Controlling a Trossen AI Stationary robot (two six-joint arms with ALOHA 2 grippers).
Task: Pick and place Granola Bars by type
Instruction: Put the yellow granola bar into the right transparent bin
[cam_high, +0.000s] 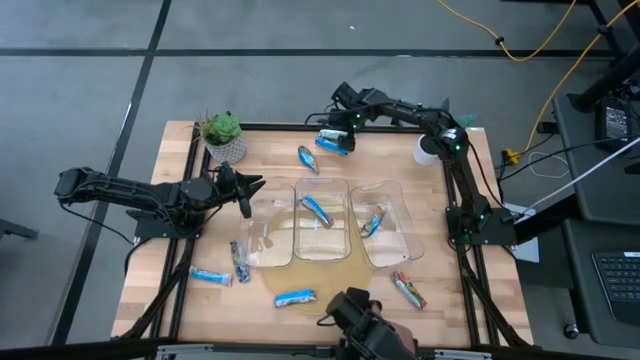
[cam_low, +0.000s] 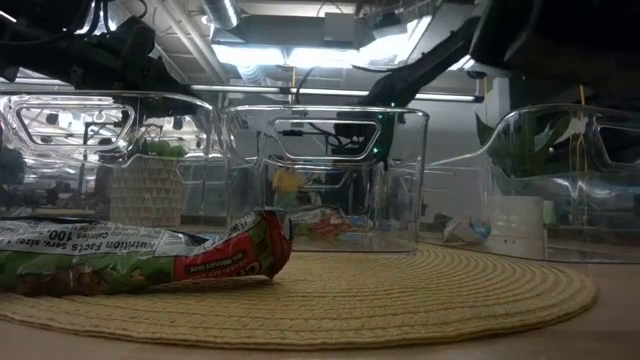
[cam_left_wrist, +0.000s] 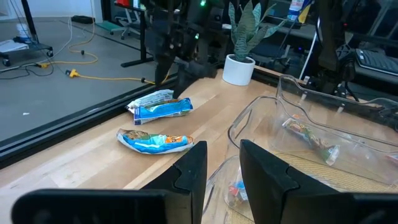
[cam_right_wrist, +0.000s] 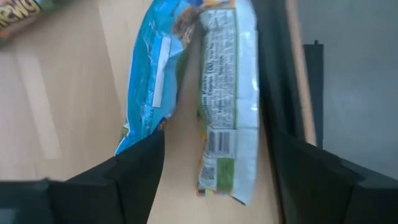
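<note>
Wooden planks make up the table (cam_high: 200, 250), which carries three clear bins (cam_high: 320, 230) side by side on a round woven mat (cam_high: 310, 268), a small potted plant (cam_high: 223, 133) at the far left corner and a snake plant in a white pot (cam_high: 427, 150) at the far right. Granola Bars lie scattered: two touching ones at the far edge under the right gripper (cam_high: 338, 128), a blue one (cam_high: 308, 158) near them, one in the middle bin (cam_high: 318, 210), one in the right-hand bin (cam_high: 372, 222), three on the near left side (cam_high: 240, 262), and a silvery-red one (cam_high: 408, 290) at the near right. From the right wrist view, the spread fingers (cam_right_wrist: 134, 168) straddle the blue bar (cam_right_wrist: 152, 68) and the white-backed bar (cam_right_wrist: 227, 99), whose far ends are cut off. The left gripper (cam_high: 248, 192) hovers at the left bin's outer rim, its fingers (cam_left_wrist: 193, 171) parted with nothing between them. From table height, a bar wrapper (cam_low: 130, 255) fills the foreground, its left end out of frame, and the bin contents blur through the plastic. A dark object at the table's near edge is partly cropped and hard to identify.
</note>
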